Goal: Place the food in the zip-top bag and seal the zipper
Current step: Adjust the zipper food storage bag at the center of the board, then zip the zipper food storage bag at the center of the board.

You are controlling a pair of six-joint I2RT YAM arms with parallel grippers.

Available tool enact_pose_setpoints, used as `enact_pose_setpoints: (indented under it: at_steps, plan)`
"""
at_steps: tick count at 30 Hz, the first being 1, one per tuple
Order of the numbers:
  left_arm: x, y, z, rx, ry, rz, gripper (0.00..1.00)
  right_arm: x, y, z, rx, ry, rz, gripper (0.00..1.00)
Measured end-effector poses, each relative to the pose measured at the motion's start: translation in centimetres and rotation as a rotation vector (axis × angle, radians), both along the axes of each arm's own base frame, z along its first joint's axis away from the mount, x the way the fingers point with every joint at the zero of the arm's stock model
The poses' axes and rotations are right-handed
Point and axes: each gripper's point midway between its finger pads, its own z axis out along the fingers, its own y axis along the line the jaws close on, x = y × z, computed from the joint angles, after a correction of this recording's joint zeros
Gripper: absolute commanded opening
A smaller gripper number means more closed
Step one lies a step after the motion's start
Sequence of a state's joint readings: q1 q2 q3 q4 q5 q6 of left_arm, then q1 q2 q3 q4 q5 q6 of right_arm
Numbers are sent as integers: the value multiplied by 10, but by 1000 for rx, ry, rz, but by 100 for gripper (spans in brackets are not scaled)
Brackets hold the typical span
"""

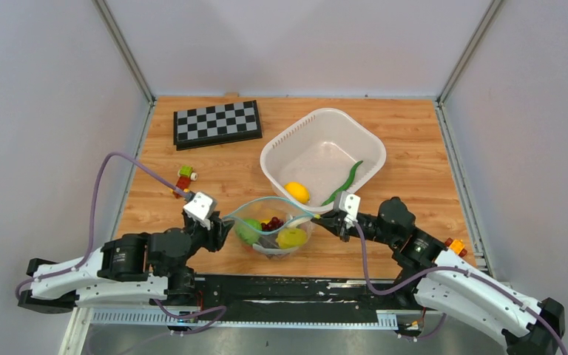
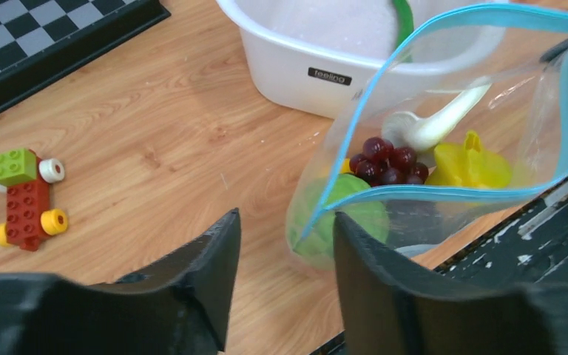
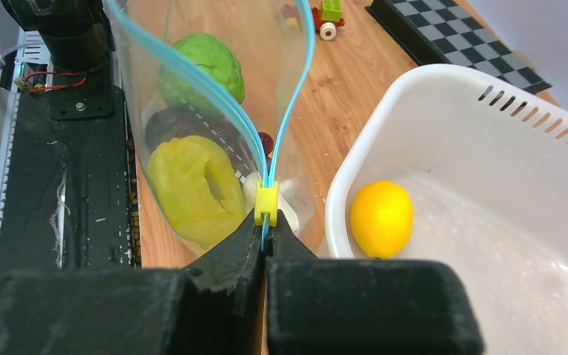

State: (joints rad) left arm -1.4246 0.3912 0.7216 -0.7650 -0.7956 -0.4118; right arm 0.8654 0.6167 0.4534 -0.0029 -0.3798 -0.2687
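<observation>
Two wrist views settle what the top view leaves unclear: the left gripper [image 2: 287, 218] has its fingers apart, with a corner of the zip-top bag [image 1: 274, 229] in the gap, unpinched, while the right gripper [image 3: 268, 222] is clamped on the zipper [image 3: 296, 103] right at a yellow slider [image 3: 265, 205]. Only the top view shows the bag at the near edge of the table [image 1: 414, 133] between both grippers, just in front of the white basket [image 1: 370, 140], which holds a lemon [image 1: 296, 192] and a green chili [image 1: 345, 182]. The bag's mouth gapes open, and a green cabbage [image 3: 203, 63], purple grapes [image 2: 386, 161] and a yellow fruit [image 3: 188, 188] lie inside.
</observation>
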Motion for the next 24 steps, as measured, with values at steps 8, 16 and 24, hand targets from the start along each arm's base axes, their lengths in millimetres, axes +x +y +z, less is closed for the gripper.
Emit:
enact_pose_setpoints:
  at_steps: [8,16,24]
  plan:
    - [-3,7,37,-75,-22,-25,87,0,8,-10,-46,116,36,0]
    - [-22,-61,86,-11,-36,-277,88,-6,8,-14,-49,167,59,0]
    - [-34,-175,59,246,-22,-548,81,-8,-5,0,-11,144,48,0]
